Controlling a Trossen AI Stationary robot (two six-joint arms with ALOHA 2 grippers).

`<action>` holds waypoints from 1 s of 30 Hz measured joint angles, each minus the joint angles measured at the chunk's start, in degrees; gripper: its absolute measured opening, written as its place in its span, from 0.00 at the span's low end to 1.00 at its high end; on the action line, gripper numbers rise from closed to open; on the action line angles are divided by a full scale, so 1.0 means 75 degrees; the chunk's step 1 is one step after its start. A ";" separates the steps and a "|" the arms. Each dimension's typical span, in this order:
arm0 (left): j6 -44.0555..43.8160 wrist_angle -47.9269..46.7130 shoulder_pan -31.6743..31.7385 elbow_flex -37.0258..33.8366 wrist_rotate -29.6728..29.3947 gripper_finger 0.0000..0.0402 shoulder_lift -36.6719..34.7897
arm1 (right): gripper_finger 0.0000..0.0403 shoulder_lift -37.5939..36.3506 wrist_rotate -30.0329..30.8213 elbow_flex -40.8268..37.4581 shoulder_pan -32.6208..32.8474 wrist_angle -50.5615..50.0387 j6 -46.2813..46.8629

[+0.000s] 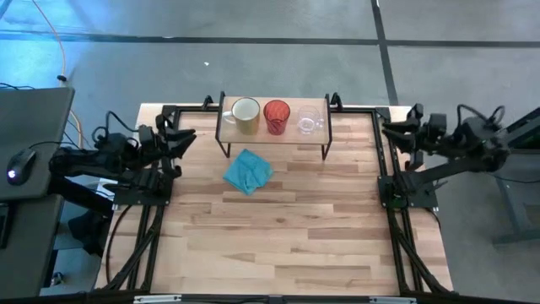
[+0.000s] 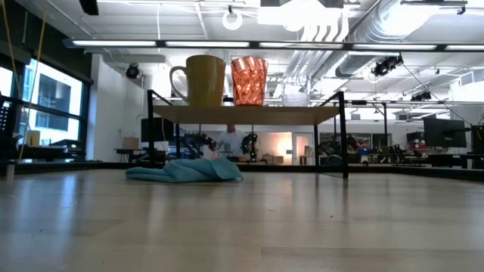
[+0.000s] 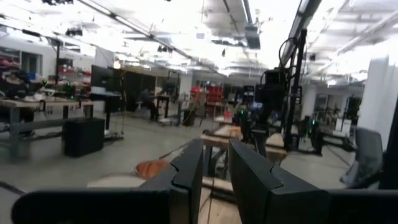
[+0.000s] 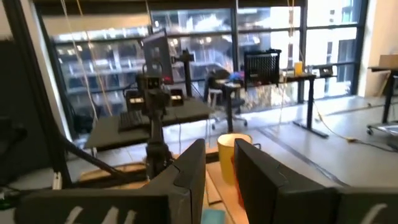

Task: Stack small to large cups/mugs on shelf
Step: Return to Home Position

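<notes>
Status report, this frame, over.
Left gripper, right gripper open, outboard, moving. Cream-yellow handled mug, red translucent tumbler, clear glass cup lined on light-wood shelf. Teal cloth on wooden table.

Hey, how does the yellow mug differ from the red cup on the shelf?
The yellow mug is opaque with a handle; the red cup is translucent, faceted, without a handle. The mug's sides run nearly straight; the cup tapers toward its base. Both stand upright, side by side on the shelf.

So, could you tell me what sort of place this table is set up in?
Probably an open-plan robotics lab or workshop: exposed silver ceiling ducts, long ceiling strip lights, and a dark desk with a monitor beside large windows.
</notes>
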 joint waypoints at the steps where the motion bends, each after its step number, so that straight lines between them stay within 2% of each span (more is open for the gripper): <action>1: -0.0010 -0.0017 -0.0002 -0.0072 0.0000 0.17 0.0003 | 0.20 -0.0249 -0.0026 -0.0409 0.0000 0.0317 0.0028; 7: -0.0390 -0.0145 0.0000 -0.0512 0.0241 0.17 0.0008 | 0.20 -0.1158 -0.0417 -0.2355 0.0000 0.1867 0.0248; 17: -0.0519 -0.0411 0.0000 -0.1187 0.0780 0.17 0.0007 | 0.20 -0.1356 -0.0965 -0.3875 0.0000 0.2350 0.0437; 24: -0.0383 0.0007 0.0000 -0.1850 0.0871 0.17 -0.0106 | 0.19 -0.1358 -0.0982 -0.5223 0.0000 0.3965 -0.0040; 30: -0.0274 -0.0024 0.0000 -0.2130 0.0870 0.17 -0.0499 | 0.19 -0.1609 -0.0954 -0.6008 0.0000 0.4595 -0.0342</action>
